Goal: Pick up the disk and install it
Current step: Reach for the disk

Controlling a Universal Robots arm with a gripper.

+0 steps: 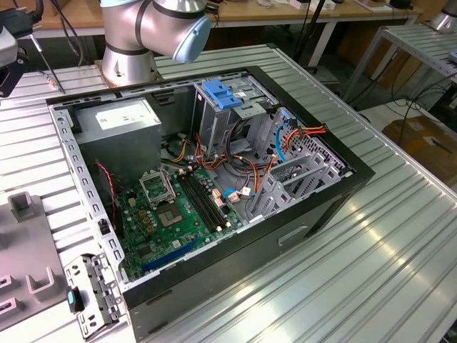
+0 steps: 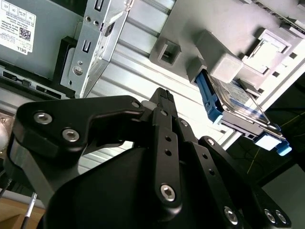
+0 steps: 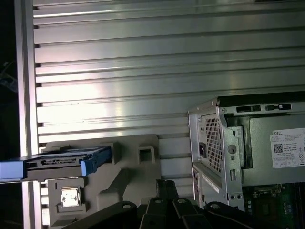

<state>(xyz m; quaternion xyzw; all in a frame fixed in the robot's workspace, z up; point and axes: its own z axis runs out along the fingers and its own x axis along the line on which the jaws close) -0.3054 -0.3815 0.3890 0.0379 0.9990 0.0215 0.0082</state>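
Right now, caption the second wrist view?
Shut gripper apart from the disk, which stands on edge in a grey holder.

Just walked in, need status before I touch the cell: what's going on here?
A single robot arm is set up to install a disk into the open PC case. The disk, with blue side rails, sits in a grey holder on the ribbed table, apart from the case. The gripper is near the holder but off the disk, jaws together and holding nothing. The disk is not yet picked up.
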